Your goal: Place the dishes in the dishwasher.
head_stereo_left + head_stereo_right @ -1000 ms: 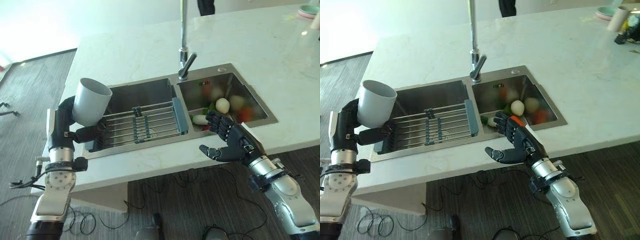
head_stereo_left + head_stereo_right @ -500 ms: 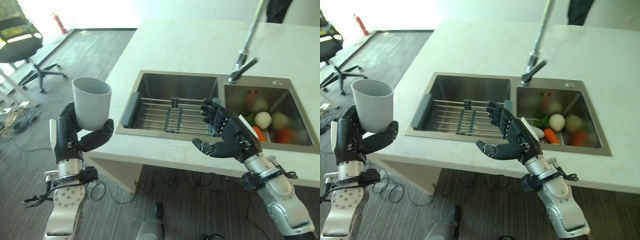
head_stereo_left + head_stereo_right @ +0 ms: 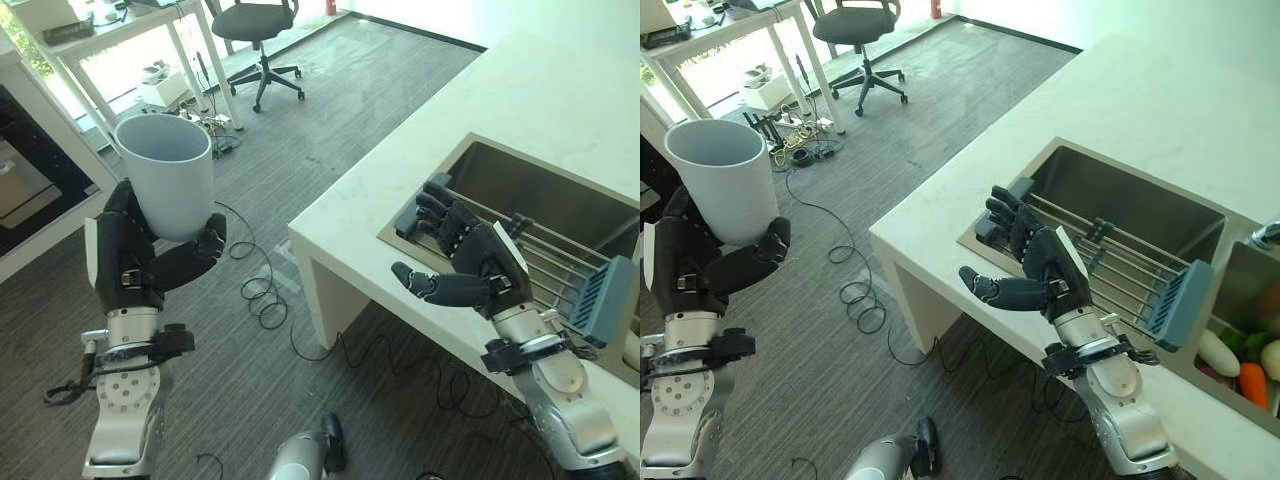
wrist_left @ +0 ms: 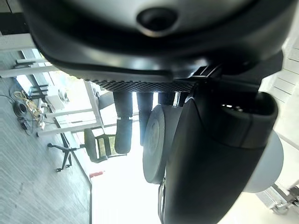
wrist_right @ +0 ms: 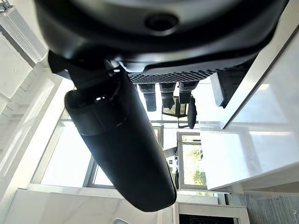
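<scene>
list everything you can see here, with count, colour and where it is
cup: 1, pale grey, upright in the left hand, over the floor away from the counter
counter: 1, white stone, on the right
sink: 1, steel, two basins, set in the counter
drying rack: 1, steel bars with grey-blue ends, across the nearer basin
vegetables: several, white, orange and green, in the far basin
office chair: 1, dark, on the floor at the back
desk: 1, white, at the back left
cables: dark, looped on the floor near the counter
left hand: dark, curled round the cup
right hand: dark, open, holding nothing, by the counter edge
</scene>
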